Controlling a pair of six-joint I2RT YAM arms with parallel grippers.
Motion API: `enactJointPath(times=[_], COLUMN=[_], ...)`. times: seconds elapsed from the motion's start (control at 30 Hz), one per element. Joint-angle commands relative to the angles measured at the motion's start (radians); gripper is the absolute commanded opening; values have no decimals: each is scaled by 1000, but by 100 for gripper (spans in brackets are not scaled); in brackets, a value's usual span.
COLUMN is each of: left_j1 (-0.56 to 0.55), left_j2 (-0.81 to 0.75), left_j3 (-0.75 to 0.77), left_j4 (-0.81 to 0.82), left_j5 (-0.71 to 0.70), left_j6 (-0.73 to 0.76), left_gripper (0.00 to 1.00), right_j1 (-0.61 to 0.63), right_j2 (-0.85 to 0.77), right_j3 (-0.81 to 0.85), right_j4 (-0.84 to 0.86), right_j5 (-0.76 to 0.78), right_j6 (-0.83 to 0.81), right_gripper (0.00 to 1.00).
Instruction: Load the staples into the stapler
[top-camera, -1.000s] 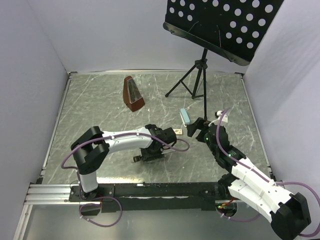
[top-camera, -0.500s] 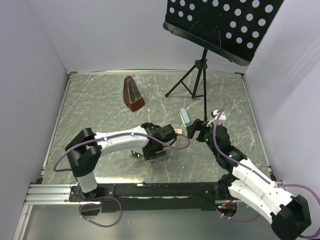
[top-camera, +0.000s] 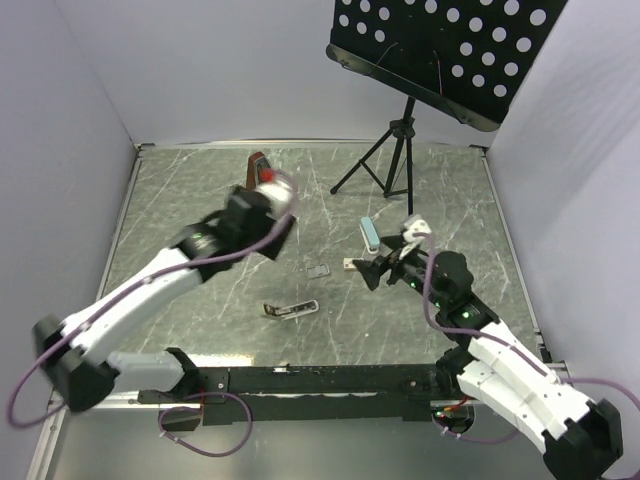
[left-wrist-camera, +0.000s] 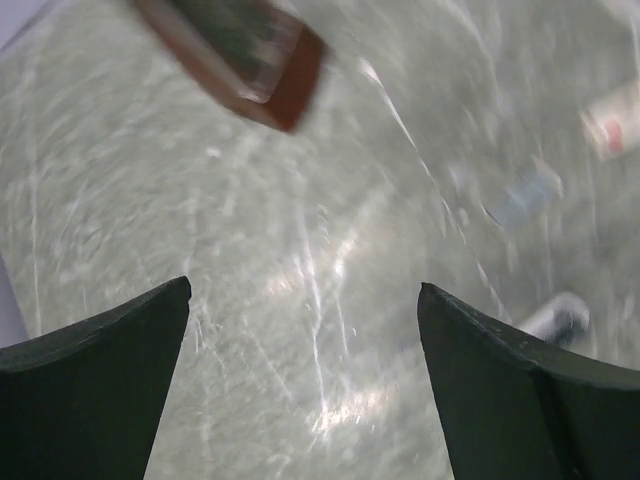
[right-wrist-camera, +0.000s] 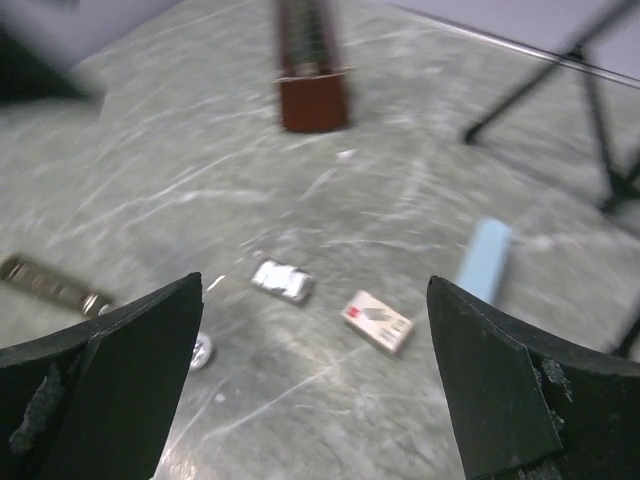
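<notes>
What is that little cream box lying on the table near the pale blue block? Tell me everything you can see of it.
The small cream box is a flat rectangle that looks like cardboard. It has dark marks on top, too blurred to read, and a red patch at one end. It lies flat on the grey marbled table, turned at a slant. Nothing touches it: a small silvery piece lies apart on one side and the pale blue block apart on the other. The right gripper hangs open nearby without holding it.
</notes>
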Motion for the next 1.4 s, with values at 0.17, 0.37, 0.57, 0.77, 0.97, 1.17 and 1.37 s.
enactJointPath(times=[0.17,0.37,0.57,0.77,0.97,1.17,1.37], left_j1=[211,215,219,316,449,480,483], left_j2=[-532,-763,-856,-859,-844,-848,-845], left_j3=[-304,-440,-489,-507,-521,-527,-529], left_j4=[313,333,363,402,409,415,417], left_j5=[-91,-128,-158,-111,39,61,69], left_j6=[-299,-369,-374,-359,-365,-360,-357], left_gripper=[97,97,97,97,97,97,97], right_j1=[106,207,265,310,348,379,408], right_j2=[383,616,796,920,1003,1055,1095], right_j3=[242,364,465,519,565,609,647], right_j4=[-82,-142,-208,-207,-211,-231,-263], right_j5=[-464,-501,-536,-542,-509,-487,-449], right_j6=[-295,-412,-467,-482,-502,-536,-557], right_gripper=[100,94,82,70,60,55,49])
